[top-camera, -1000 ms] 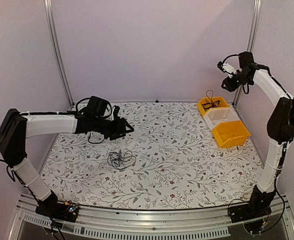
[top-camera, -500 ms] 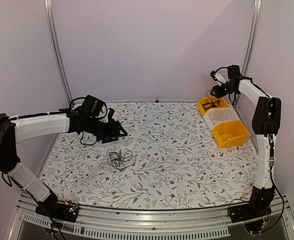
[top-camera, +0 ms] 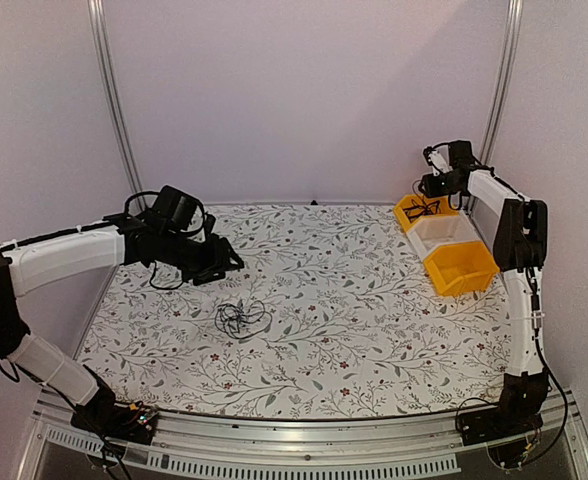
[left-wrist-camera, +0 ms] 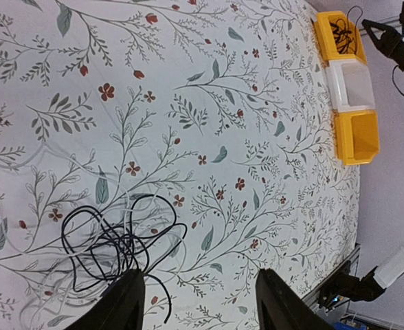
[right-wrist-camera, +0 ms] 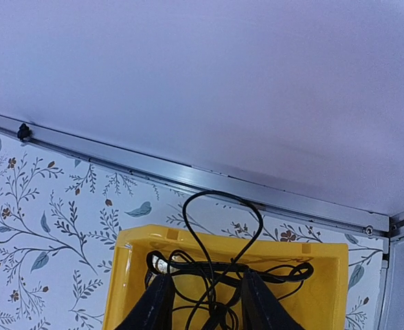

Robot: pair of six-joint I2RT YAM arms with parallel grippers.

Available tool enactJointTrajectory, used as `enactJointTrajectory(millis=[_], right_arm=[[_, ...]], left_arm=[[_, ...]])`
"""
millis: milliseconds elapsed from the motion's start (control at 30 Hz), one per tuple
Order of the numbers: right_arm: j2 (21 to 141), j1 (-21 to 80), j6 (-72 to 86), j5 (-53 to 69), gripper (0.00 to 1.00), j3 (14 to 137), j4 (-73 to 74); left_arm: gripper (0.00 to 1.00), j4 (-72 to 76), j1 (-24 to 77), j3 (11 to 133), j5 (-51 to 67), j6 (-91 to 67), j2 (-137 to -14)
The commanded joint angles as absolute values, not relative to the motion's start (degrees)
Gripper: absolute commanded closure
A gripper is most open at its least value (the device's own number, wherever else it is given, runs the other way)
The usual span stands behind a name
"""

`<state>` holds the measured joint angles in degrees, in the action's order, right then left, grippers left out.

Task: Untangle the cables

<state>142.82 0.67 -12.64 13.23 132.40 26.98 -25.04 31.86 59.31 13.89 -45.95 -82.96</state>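
A white bin (top-camera: 446, 232) sits between two yellow bins (top-camera: 464, 278) on floral cloth (top-camera: 374, 300)

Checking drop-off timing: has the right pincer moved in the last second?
Yes. The right pincer has come down and to the left, from high above the far yellow bin to just over it.
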Motion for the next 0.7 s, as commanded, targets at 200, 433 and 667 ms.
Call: enactJointTrajectory(millis=[200,433,667], right_arm=[[144.6,0.4,-6.9,11.1,0.76,131.4,25.6],[145.1,-1.5,-4.4,16.1,0.83,131.2,25.8],[146.1,-1.6,-3.1,18.6,0.84,131.6,25.9]], left_arm=[[0.42,-26.1,32.1,61.7,13.4,-46.2,-85.0],[0.42,-26.6,32.1,62.7,13.9,-45.4,-86.3],[0.42,-27.7,32.2,63.0,13.8,-45.2,-86.4]])
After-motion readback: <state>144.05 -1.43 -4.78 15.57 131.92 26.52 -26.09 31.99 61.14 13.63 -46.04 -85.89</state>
